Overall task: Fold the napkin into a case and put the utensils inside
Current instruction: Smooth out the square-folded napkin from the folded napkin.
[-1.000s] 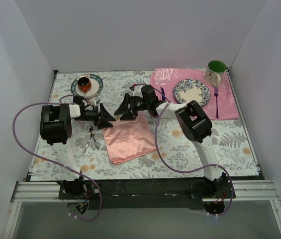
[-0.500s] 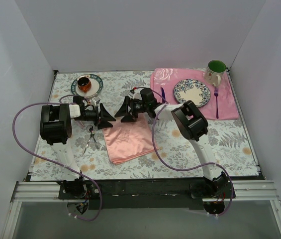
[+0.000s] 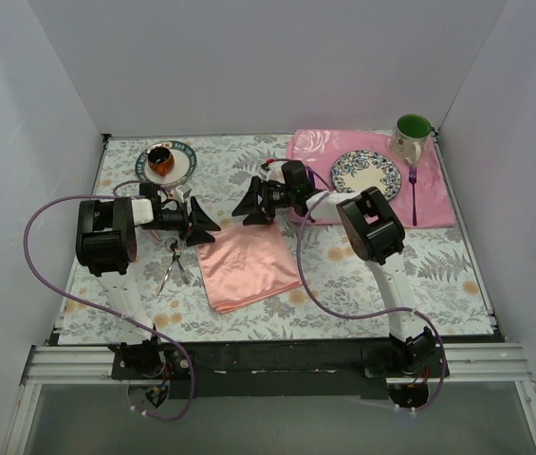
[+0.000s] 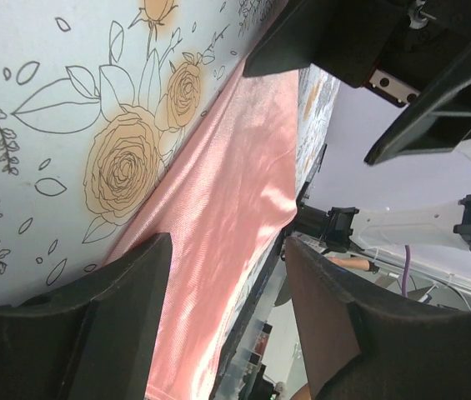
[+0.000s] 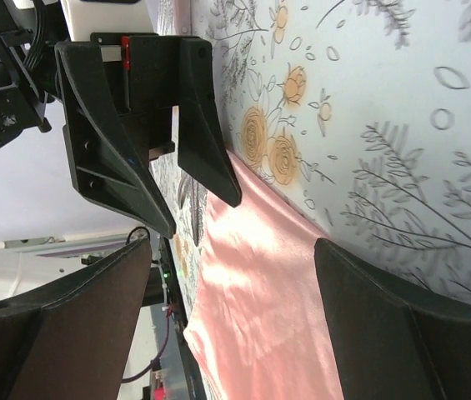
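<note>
The salmon-pink napkin [image 3: 247, 267] lies flat on the flower-printed table [image 3: 343, 284], near the middle and a little to the left, turned slightly askew. No case has been folded yet.

Your left pincer [image 3: 203, 228] sits low at the napkin's far-left corner with its fingers apart and nothing between them. Its wrist camera shows pink cloth running away through the gap. Your right pincer [image 3: 249, 206] faces it from just past the napkin's far edge, spread wide and also holding nothing. The two pincers point toward each other, close but not touching.

The silver utensils [image 3: 174, 266] lie together on the table just left of the napkin, near your left arm.

At far left a small plate [image 3: 186, 156] carries a brown cup [image 3: 160, 159]. At far right a rose-patterned pink placemat [image 3: 434, 204] holds a patterned plate [image 3: 366, 174], with a purple fork [image 3: 413, 194] to its right and a green-lined mug [image 3: 411, 136] at the far corner.
</note>
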Tool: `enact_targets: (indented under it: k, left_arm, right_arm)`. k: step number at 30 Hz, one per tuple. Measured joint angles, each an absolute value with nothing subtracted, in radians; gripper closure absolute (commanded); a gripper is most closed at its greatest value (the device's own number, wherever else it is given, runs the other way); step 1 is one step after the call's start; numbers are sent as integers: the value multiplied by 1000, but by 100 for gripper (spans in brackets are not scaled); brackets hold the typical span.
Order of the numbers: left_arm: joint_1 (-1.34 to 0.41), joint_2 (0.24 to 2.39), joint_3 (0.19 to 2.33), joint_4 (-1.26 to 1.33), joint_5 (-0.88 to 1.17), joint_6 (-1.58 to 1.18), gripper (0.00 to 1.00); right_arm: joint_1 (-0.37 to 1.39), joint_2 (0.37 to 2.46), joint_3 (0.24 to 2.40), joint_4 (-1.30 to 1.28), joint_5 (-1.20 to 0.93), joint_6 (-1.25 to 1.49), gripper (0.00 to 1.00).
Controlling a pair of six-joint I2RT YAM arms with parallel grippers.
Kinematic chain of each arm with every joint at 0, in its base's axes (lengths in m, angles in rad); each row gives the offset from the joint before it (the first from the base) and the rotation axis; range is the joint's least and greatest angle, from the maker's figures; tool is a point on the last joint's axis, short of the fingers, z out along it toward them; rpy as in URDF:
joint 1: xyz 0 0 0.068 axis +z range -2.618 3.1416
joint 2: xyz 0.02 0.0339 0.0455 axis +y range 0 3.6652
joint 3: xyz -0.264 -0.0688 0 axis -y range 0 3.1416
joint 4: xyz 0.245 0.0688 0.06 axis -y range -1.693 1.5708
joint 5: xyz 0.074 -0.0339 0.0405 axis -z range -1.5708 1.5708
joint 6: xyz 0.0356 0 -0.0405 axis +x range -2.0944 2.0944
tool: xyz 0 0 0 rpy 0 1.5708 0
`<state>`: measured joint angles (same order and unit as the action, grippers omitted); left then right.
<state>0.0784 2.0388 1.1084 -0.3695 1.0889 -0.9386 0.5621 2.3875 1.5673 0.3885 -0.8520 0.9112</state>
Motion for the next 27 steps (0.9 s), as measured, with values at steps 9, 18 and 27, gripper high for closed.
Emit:
enact_targets:
  k: [9,18,27]
  left_arm:
    - [80,2039,1108,-370,1089,-939,42]
    - [84,2040,1112,-383,1096,-933,41]
    - [50,2037,1175,-408,1088,-896,41]
  right_arm:
    - [507,2370,1555,339,-884,858,12]
    - [496,2361,1546,322,-890,827,12]
    - [496,2360,1546,319,-889,822,12]
